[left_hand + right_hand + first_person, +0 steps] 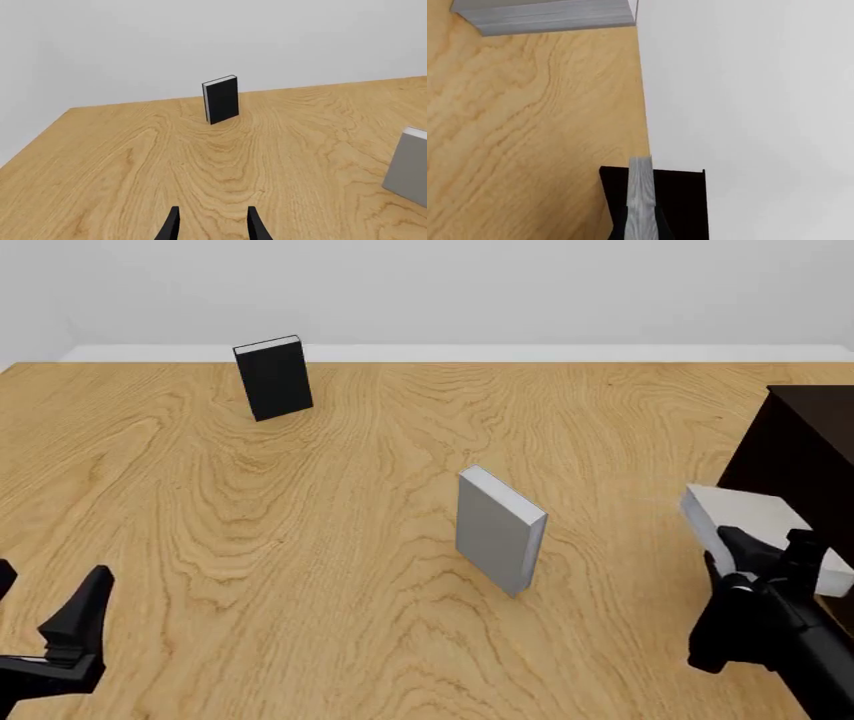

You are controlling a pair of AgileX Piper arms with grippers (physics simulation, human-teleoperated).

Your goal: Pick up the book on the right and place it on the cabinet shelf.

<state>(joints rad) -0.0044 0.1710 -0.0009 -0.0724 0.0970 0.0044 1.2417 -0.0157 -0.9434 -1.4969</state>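
Note:
My right gripper (750, 552) is shut on the light-grey book (747, 525) and holds it tilted above the table, just in front of the very dark cabinet (801, 455) at the right edge. In the right wrist view the held book (640, 195) shows edge-on as a thin grey strip in front of the cabinet (684, 200). The shelf recess itself is not visible. My left gripper (47, 618) is open and empty at the near left, and its fingers (172, 225) show low over bare table in the left wrist view.
Another grey book (499, 530) stands upright mid-table; it also shows in the left wrist view (408, 165) and the right wrist view (547, 17). A black book (274, 377) stands upright at the far left, ahead of my left gripper (221, 99).

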